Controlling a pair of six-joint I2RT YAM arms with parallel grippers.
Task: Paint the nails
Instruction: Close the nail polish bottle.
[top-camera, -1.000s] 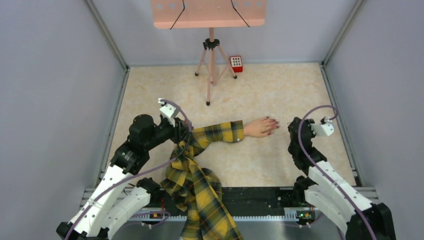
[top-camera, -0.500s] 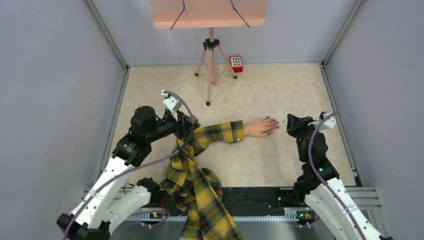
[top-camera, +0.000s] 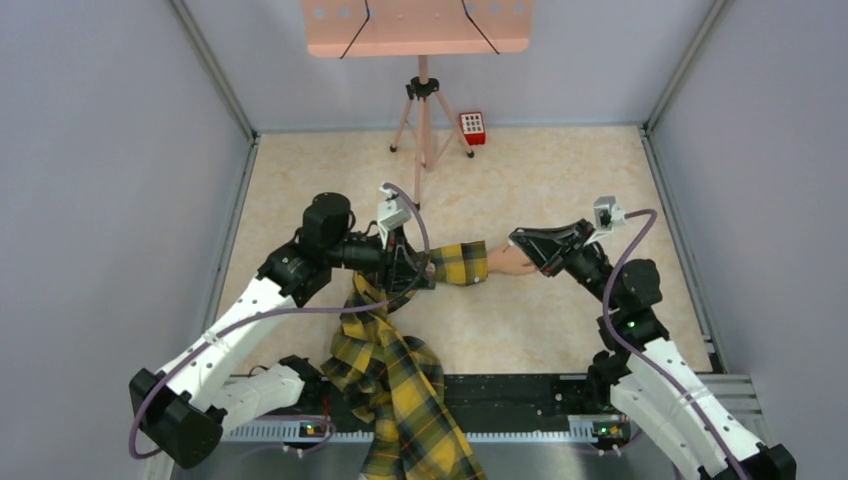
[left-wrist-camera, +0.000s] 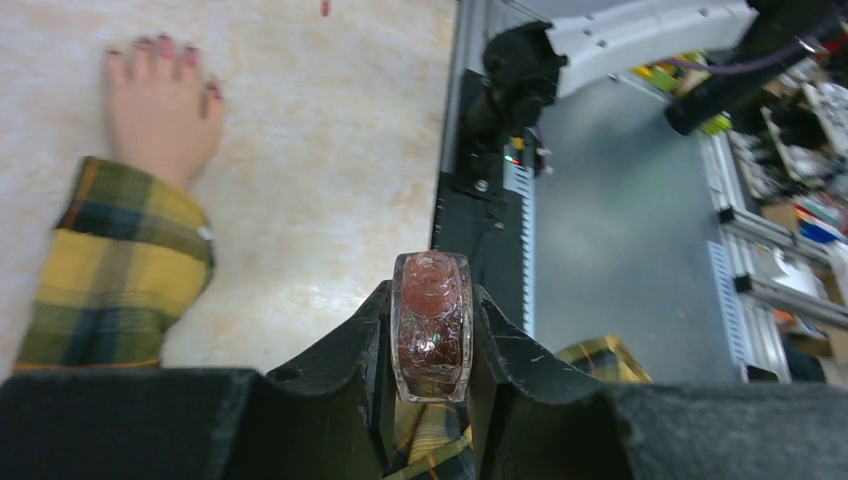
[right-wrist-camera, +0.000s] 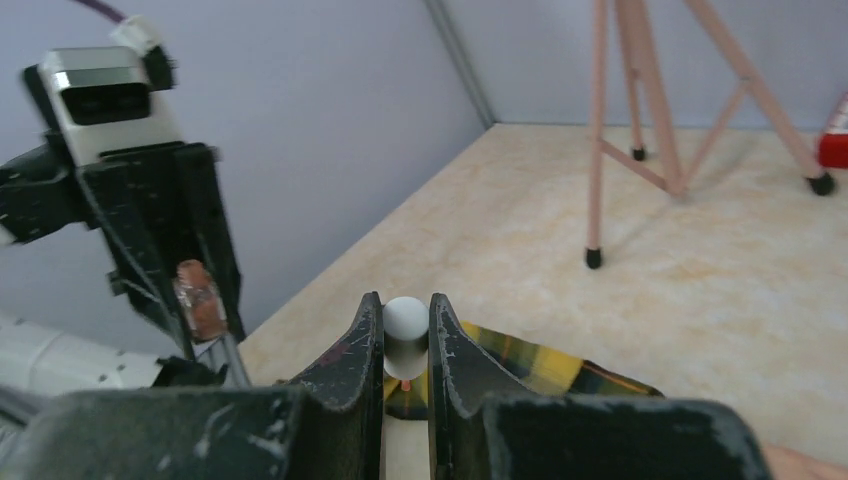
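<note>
The hand (top-camera: 503, 260) lies flat mid-table, pointing rightward, so its nails (left-wrist-camera: 165, 43) sit just under the right gripper (right-wrist-camera: 405, 305), which pinches a white brush cap (right-wrist-camera: 405, 328), while the left gripper (left-wrist-camera: 431, 292), clamped on the polish bottle (left-wrist-camera: 431, 335), hovers by the sleeve (top-camera: 458, 262).

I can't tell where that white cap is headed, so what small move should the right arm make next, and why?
Probably ease the right gripper leftward, bringing the white brush cap it is shut on toward the polish bottle. It hangs above the mannequin hand, while the left gripper grips the polish bottle over the sleeve.
</note>
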